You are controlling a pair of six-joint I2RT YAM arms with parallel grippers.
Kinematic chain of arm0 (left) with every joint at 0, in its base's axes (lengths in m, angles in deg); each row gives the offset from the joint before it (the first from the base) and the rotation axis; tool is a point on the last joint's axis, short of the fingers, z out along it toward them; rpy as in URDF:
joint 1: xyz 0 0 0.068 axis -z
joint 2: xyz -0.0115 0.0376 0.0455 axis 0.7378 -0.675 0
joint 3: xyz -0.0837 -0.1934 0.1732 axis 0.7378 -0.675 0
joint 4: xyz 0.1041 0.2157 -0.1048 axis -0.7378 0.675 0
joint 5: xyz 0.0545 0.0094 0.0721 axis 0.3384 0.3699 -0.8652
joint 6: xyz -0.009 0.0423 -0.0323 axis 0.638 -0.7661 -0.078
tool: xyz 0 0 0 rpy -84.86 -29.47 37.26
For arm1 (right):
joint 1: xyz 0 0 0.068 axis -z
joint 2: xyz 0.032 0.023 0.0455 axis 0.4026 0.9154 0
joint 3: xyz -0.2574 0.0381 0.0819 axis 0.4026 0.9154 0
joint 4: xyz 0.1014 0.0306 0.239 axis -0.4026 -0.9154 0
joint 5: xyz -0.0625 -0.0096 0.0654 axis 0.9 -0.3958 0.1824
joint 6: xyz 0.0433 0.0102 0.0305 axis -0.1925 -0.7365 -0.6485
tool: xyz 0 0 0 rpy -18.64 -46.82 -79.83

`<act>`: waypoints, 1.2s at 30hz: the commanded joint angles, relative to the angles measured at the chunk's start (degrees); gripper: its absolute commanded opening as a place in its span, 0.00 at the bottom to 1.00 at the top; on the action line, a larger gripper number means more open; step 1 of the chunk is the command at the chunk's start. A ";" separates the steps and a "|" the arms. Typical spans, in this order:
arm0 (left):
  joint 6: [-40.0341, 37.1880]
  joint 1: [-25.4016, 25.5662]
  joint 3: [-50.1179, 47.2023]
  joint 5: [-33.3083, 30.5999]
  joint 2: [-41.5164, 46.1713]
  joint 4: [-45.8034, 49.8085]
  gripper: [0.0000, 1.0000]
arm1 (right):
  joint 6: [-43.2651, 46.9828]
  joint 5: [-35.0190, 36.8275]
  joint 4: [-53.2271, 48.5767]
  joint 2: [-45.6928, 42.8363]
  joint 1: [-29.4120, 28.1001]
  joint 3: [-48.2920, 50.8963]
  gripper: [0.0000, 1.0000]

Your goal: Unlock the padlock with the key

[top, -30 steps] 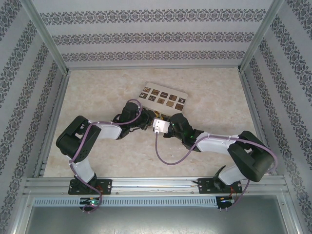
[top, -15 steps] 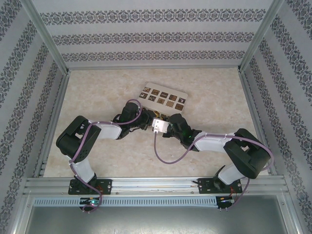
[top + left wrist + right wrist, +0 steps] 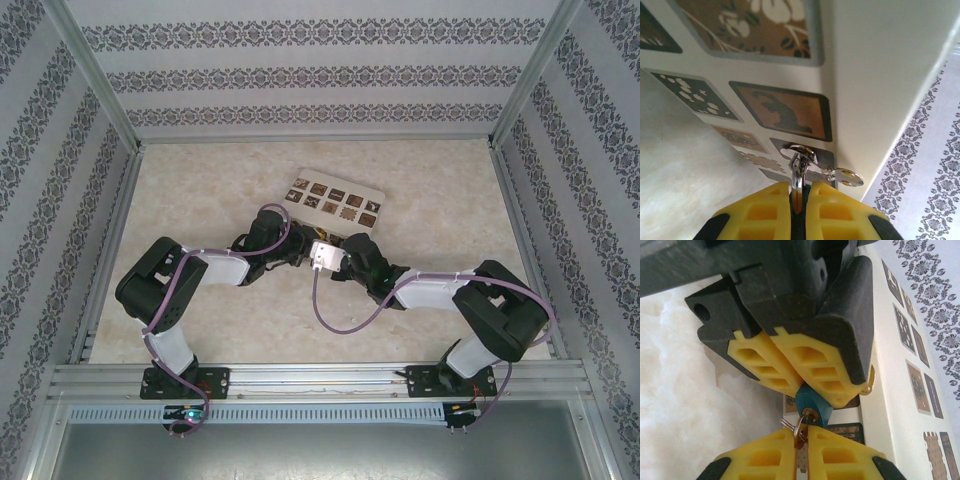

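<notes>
The teal padlock (image 3: pixel 813 405) is pinched in my left gripper (image 3: pixel 805 386), whose yellow fingers come down from above in the right wrist view. The padlock's bottom end sticks out toward my right gripper (image 3: pixel 802 433). That gripper is shut on the key (image 3: pixel 801 436), whose tip sits at the padlock's keyhole (image 3: pixel 810 415) with a wire ring around it. In the left wrist view my left gripper (image 3: pixel 799 186) is shut on the silvery shackle (image 3: pixel 797 172), and a spare key (image 3: pixel 850 177) hangs off to the right. From above, both grippers meet by the white camera housing (image 3: pixel 327 256), which hides the padlock.
The cream box with dark patterned squares (image 3: pixel 335 198) lies just beyond the two grippers, close behind the padlock (image 3: pixel 865 75). Patterned walls and aluminium rails (image 3: pixel 110 230) close in the pale table. A purple cable (image 3: pixel 340 320) loops under the right arm.
The right arm's elbow and forearm have crept left, toward the left arm. Both grippers stay joined at the padlock, and the left arm has held still.
</notes>
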 commanded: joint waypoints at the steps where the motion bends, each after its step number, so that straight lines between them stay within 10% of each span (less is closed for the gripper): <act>1: 0.68 1.25 0.47 2.96 0.11 -5.92 0.06 | -2.34 0.79 3.23 1.18 -0.77 -2.41 0.08; 22: 0.94 2.10 0.50 2.81 -1.07 -5.76 0.06 | -24.25 -0.75 10.75 0.15 -1.30 0.31 0.00; 36: 2.49 5.31 0.13 1.73 -5.15 -8.33 0.05 | -43.75 -2.88 33.52 5.77 -0.67 9.89 0.00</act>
